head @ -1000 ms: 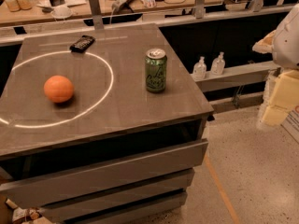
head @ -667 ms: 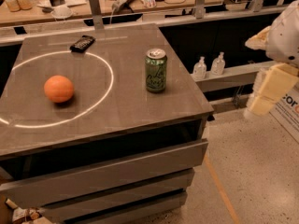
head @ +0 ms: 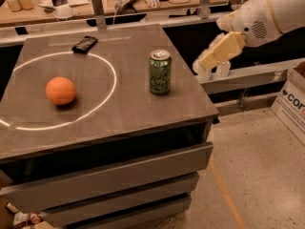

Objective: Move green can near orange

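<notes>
The green can [head: 160, 72] stands upright on the right part of the grey table [head: 143, 111], its silver top showing. The orange [head: 60, 90] rests on the left part of the table, inside a white ring of light. They are well apart. My gripper [head: 206, 62] hangs off the table's right edge, to the right of the can and about level with it, at the end of the white arm [head: 267, 14]. It touches nothing.
A dark flat packet [head: 85, 44] lies at the table's back. A cluttered workbench [head: 71, 4] runs behind. Two small white bottles [head: 222, 68] stand on a low ledge behind the gripper. A cardboard box [head: 291, 104] sits on the floor at right.
The arm has swung in from the right edge, leftward, bringing the gripper much closer to the can. The can and orange have not moved.
</notes>
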Robot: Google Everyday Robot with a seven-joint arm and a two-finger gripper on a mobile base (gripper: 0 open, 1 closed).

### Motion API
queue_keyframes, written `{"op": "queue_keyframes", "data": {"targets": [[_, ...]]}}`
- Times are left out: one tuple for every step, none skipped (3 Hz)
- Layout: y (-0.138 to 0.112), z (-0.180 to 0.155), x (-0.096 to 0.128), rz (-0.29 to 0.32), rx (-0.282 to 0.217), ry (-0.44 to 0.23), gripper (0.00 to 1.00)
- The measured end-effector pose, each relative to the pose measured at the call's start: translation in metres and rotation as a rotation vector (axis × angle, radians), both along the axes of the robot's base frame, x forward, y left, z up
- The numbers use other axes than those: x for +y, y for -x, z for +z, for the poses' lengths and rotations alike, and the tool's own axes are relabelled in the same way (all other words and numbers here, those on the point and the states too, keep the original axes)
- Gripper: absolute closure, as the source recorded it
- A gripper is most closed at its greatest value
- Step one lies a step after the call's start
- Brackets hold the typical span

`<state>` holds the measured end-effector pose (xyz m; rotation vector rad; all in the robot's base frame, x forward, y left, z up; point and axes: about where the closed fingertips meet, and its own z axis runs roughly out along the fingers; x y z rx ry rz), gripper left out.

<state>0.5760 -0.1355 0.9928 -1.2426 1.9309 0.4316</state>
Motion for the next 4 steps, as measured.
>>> {"op": "queue_keyframes", "data": {"targets": [[-0.035, 0.012, 0.033, -0.048, 0.009, -0.122, 0.00], [-0.033, 0.013, 0.034, -0.046, 0.010, -0.121, 0.00], [-0.025, -0.004, 0.030, 0.005, 0.032, -0.107, 0.00], [-0.023, -0.030, 0.031, 0.090, 0.058, -0.104, 0.00]]}}
